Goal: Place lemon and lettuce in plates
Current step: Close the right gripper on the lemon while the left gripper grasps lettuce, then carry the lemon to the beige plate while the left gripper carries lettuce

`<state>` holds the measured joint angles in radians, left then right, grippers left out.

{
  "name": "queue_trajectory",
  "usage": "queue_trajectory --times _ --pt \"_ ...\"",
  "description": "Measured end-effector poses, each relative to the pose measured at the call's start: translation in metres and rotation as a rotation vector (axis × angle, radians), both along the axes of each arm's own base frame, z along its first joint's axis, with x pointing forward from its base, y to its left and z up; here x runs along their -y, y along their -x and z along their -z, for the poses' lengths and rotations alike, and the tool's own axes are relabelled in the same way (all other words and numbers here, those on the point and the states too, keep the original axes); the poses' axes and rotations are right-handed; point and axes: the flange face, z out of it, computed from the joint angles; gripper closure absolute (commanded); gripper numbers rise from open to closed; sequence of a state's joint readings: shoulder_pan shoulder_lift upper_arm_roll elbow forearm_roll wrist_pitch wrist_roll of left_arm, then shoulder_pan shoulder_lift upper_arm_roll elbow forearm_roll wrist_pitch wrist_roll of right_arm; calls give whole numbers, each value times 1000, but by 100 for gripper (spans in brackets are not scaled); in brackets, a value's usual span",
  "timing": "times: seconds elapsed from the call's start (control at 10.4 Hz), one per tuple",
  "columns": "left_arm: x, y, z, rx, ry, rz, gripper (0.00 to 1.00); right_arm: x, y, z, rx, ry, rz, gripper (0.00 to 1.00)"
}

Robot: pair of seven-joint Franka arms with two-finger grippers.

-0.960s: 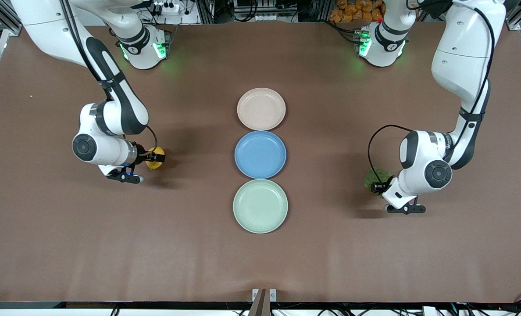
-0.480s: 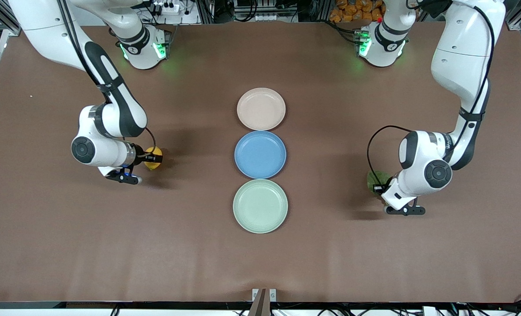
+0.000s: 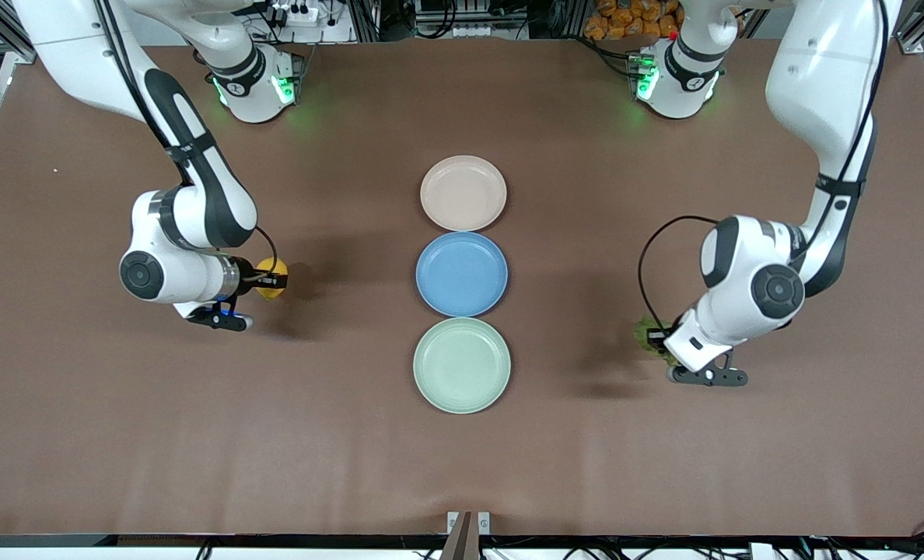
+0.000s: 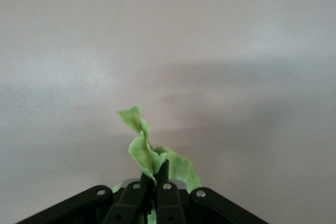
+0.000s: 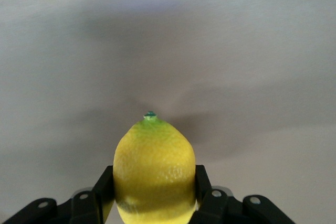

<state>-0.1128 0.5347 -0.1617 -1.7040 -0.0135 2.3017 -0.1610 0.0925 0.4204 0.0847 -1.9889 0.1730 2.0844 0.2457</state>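
Note:
My right gripper point(image 3: 269, 281) is shut on the yellow lemon point(image 3: 274, 278) and holds it over bare table toward the right arm's end; in the right wrist view the lemon point(image 5: 154, 174) sits between the fingers point(image 5: 203, 184), tip pointing away. My left gripper point(image 3: 652, 337) is shut on the green lettuce point(image 3: 647, 332) and holds it over bare table toward the left arm's end; in the left wrist view the leaf point(image 4: 149, 155) sticks out of the closed fingers point(image 4: 165, 174). The beige-pink plate point(image 3: 463, 193) and the mint green plate point(image 3: 462, 365) lie in the table's middle, both empty.
A blue plate point(image 3: 462, 274) lies between the two task plates, in one row. Brown table surface spreads on both sides of the row. A small bracket point(image 3: 467, 523) sits at the table's edge nearest the front camera.
The left gripper has lifted the lettuce and shifted it toward the plates. The right gripper holds the lemon slightly higher, nearly in the same place.

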Motion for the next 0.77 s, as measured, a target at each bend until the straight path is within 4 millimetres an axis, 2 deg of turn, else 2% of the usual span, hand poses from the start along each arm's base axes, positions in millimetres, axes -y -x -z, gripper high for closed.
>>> queue_trajectory --times 0.1,0.19,0.29,0.38,0.58,0.77 --pt "21 3 -22 12 50 -23 100 -26 2 -9 3 2 -2 100" --pt "42 4 -37 20 95 -53 100 -62 8 -18 6 0 6 100" --pt "63 6 -46 22 123 -79 100 -98 18 -27 3 -16 23 100" --pt "88 9 -47 15 141 -98 100 -133 30 -35 -3 -28 41 100" --pt "145 11 -37 32 185 -133 100 -195 60 -43 -24 -6 88 100" --pt "182 5 -20 94 256 -185 100 -244 91 -44 -44 18 129 100"
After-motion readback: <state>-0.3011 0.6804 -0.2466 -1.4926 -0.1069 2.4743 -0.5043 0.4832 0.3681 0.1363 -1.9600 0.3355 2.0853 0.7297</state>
